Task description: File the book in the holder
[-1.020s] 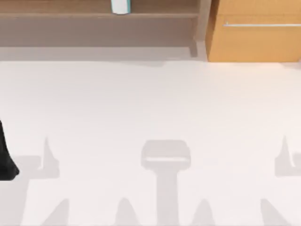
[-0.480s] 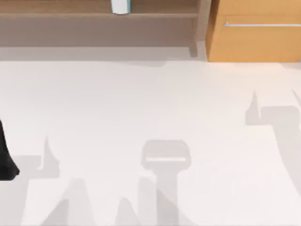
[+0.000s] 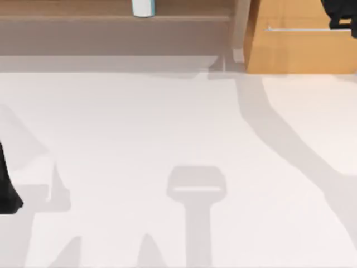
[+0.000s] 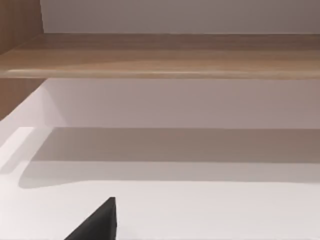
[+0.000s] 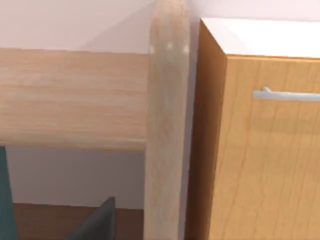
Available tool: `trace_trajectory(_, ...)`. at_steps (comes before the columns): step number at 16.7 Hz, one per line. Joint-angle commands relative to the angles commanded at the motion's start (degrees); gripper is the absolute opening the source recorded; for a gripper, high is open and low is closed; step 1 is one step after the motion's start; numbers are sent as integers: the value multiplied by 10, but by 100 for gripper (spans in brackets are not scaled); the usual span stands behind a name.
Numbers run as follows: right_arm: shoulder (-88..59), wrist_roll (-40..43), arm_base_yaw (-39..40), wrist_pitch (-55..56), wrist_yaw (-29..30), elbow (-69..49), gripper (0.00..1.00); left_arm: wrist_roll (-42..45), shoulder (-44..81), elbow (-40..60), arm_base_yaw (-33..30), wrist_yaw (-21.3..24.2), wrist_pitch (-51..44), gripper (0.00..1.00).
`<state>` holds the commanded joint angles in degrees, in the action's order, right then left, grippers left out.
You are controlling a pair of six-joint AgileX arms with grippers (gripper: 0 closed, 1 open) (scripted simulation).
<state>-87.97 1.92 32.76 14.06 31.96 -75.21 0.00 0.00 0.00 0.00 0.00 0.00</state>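
Note:
The book (image 3: pixel 143 7), small and pale blue with a white edge, stands upright on the long wooden shelf holder (image 3: pixel 111 18) at the back of the table, left of centre. My right gripper (image 3: pixel 339 14) shows as a black shape at the far right back, over the orange cabinet and well to the right of the book. Its wrist view faces the holder's round post (image 5: pixel 167 125) and the cabinet's side. My left gripper (image 3: pixel 6 192) is parked at the table's left edge, far in front of the book.
An orange wooden cabinet (image 3: pixel 301 47) with a silver handle (image 3: pixel 309 29) stands at the back right, beside the shelf's end post (image 3: pixel 237 33). The white table (image 3: pixel 167 128) spreads out in front. A dark teal strip (image 5: pixel 5 200) lies at the edge of the right wrist view.
My right arm has swung toward the back right and come into view over the cabinet, its shadow sweeping across the table. The left arm and the book have not moved.

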Motion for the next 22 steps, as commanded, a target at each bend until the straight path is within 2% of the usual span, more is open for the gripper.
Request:
trace_trajectory(6, -341, -6, 85, 68, 96, -262, 100, 0, 0, 0, 0, 0, 0, 100)
trace_trajectory(10, -496, -10, 113, 102, 136, -381, 100, 0, 0, 0, 0, 0, 0, 100)
trace_trajectory(14, -559, -13, 123, 118, 152, -431, 100, 0, 0, 0, 0, 0, 0, 100)
trace_trajectory(22, -567, -13, 119, 110, 148, -447, 100, 0, 0, 0, 0, 0, 0, 100)
